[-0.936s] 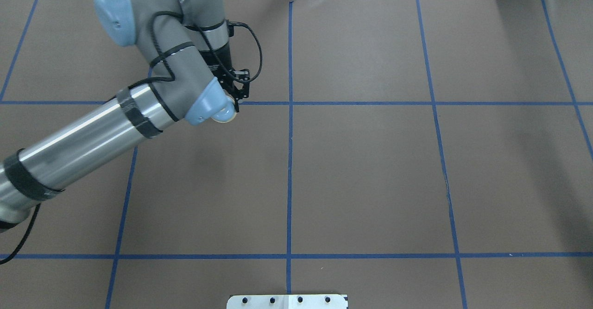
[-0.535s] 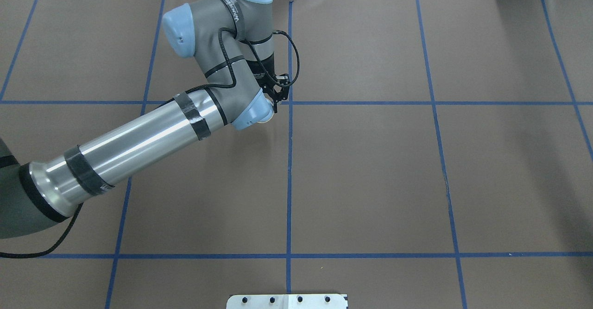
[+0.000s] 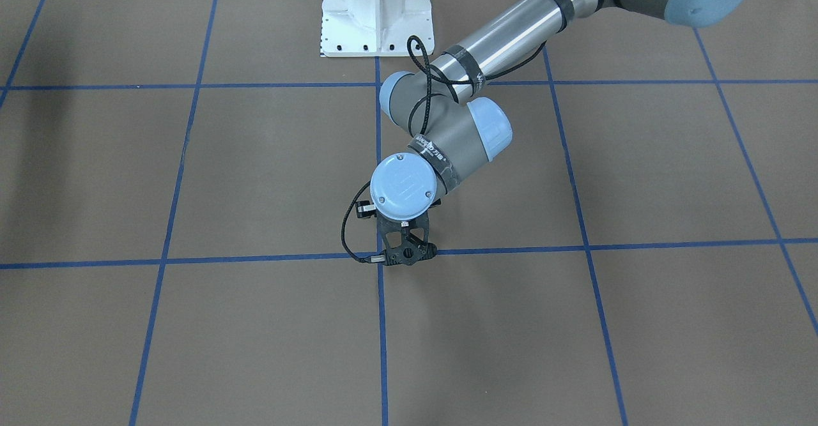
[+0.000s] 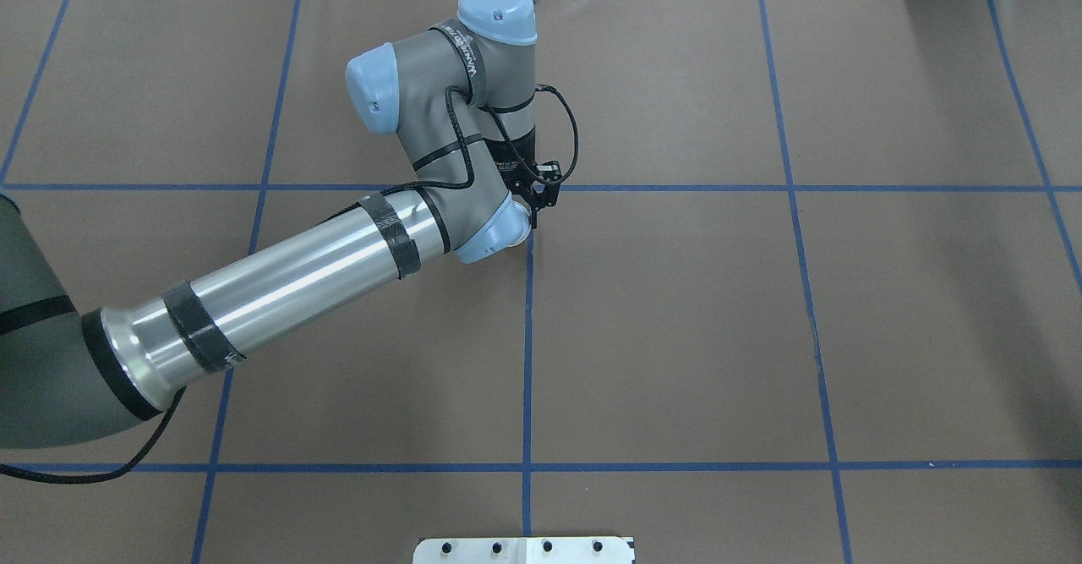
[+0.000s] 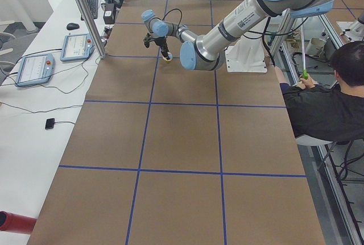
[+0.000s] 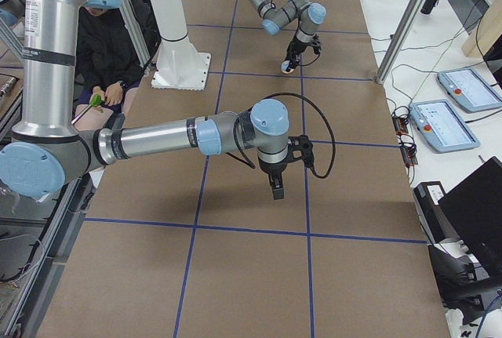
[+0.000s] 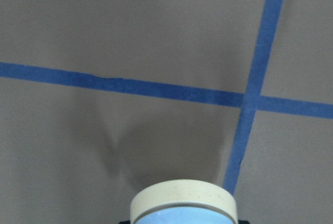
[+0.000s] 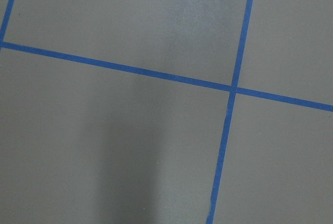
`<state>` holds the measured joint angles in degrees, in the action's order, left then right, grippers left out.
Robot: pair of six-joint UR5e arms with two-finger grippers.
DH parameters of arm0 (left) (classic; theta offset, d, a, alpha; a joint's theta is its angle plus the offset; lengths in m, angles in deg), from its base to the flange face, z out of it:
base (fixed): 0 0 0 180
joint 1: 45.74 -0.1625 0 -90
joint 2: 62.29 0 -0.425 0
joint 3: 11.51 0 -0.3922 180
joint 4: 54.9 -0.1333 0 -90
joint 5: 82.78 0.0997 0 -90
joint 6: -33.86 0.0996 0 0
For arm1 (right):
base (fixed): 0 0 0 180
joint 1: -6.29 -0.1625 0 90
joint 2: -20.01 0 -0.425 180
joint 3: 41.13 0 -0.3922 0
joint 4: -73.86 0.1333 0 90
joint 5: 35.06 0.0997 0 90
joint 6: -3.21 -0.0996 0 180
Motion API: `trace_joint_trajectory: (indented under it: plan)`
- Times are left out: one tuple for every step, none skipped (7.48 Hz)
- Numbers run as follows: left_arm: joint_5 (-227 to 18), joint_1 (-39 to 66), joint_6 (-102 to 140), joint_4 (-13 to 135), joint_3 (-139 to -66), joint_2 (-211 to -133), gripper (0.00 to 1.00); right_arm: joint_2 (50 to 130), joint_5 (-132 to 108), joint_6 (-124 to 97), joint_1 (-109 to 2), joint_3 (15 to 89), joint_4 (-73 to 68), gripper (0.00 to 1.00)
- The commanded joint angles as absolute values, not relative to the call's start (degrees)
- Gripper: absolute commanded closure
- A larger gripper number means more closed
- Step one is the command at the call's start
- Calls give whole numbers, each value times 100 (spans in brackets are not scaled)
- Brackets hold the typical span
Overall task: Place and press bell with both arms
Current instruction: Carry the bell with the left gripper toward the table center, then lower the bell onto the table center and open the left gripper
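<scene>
Since 0.9 s ago, the grey tubular left arm with light-blue joint caps (image 4: 321, 268) has swung toward the robot's right, carrying its load from the square left of the centre line to the crossing of 2 blue tape lines (image 7: 250, 100) on the far half of the brown paper-covered counter (image 4: 676, 319). Its black two-finger left tool (image 3: 406, 257) points down at that crossing and pinches the small light-blue dome-shaped bell with a cream base ring (image 7: 183, 203).

From the left wrist camera the bell fills the bottom edge, base ring toward the counter, just on the near side of the crossing. The bell's shadow falls on the paper between it and the crossing. Whether the base already touches the counter cannot be told.

On the overhead view the arm's blue wrist cap covers nearly all of the bell.

Seen from the table's right end, the grey right arm (image 6: 157, 138) reaches out well short of the crossing. Its black right tool (image 6: 276, 185) hangs fingers-down above the counter, and whether it is spread or pressed together cannot be told.

A white bolted pedestal (image 3: 377, 11) stands at the counter's edge, in line with the crossing.
</scene>
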<state>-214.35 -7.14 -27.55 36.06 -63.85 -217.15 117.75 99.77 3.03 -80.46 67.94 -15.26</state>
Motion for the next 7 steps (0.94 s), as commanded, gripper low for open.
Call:
trace_joint_trajectory:
  plan:
    - [-21426, -829, -2775, 3763, -6346, -21733, 29, 11775, 9977, 303, -8046, 6794, -1526, 0]
    - [-21426, -847, -2775, 3895, -6337, -21725, 16, 11775, 9977, 303, -8046, 6794, -1526, 0]
    - [-21191, -934, -2810, 4035, -6337, -21716, 0, 11775, 9977, 303, -8046, 6794, -1526, 0]
    - [-21145, -935, -2845, 4098, -6345, -21724, 0, 11766, 9977, 303, -8046, 6794, -1526, 0]
    - [-21145, -901, -2846, 4107, -6415, -21716, 0, 11766, 9985, 303, -8037, 6794, -1526, 0]
    - [-21188, -761, -2837, 4020, -6590, -21716, 0, 11757, 9986, 303, -7976, 6794, -1517, 0]
    - [-21180, -586, -2820, 3828, -6914, -21629, 0, 11470, 9977, 286, -7932, 6759, -1595, 0]
